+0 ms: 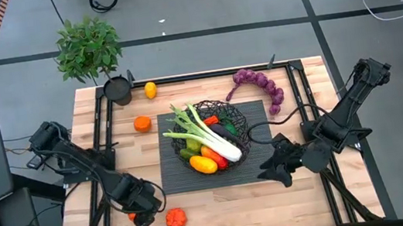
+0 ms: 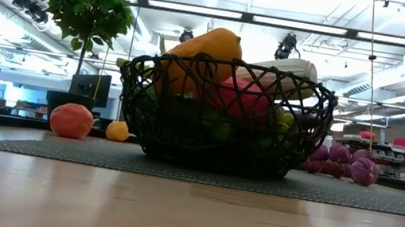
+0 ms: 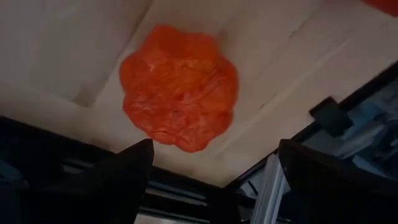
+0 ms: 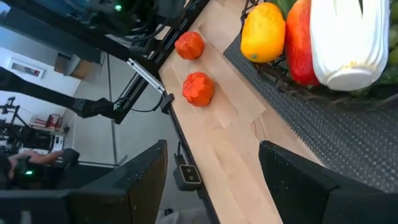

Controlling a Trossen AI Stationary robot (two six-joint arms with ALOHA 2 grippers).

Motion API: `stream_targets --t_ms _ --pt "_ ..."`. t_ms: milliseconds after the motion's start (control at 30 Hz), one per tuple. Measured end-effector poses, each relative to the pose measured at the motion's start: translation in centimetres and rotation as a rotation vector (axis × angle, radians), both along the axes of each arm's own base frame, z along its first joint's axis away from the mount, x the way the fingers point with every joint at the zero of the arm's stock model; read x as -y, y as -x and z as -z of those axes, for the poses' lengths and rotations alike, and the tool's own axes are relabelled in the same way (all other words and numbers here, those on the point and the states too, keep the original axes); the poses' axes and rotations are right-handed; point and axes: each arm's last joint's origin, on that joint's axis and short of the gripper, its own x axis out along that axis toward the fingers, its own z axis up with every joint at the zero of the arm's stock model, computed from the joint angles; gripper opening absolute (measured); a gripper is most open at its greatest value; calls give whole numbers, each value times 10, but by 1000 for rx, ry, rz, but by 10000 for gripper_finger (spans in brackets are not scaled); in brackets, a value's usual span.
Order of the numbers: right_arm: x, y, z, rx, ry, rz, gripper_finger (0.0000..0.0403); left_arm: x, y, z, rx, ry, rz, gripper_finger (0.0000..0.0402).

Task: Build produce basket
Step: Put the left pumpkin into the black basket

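Note:
The black wire basket (image 1: 206, 133) stands on a dark mat and holds a leek (image 1: 202, 132), a yellow pepper (image 1: 203, 164) and other produce. My left gripper (image 3: 214, 152) hangs open, pointing down, over a lobed orange tomato (image 3: 179, 87) that lies on the wood near the table's front left; in the high view this tomato (image 1: 131, 215) peeks out beside that gripper (image 1: 142, 210). A second red-orange tomato (image 1: 175, 219) lies just right of it. My right gripper (image 1: 275, 166) waits open over the mat's right part, with nothing between its fingers (image 4: 143, 168).
Purple onions (image 1: 262, 86) lie at the far right, an orange tomato (image 1: 142, 123) and a lemon (image 1: 150, 90) at the far left, beside a potted plant (image 1: 92, 53). The black frame rail (image 3: 267, 186) runs along the table's edge close to my left gripper.

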Motion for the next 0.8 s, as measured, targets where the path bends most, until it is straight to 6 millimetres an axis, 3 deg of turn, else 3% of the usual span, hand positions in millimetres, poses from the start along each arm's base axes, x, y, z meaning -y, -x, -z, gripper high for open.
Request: stream_targets --t_ms 200,600,800 --pt "-4 3 0 -4 -26 -6 258 1 -1 6 10 22 -26 353" --pt "-6 6 0 10 -16 8 258 -10 9 9 -95 -147 -135 353" --pt "-6 6 0 19 0 20 258 -9 5 9 -57 -144 -170 353"
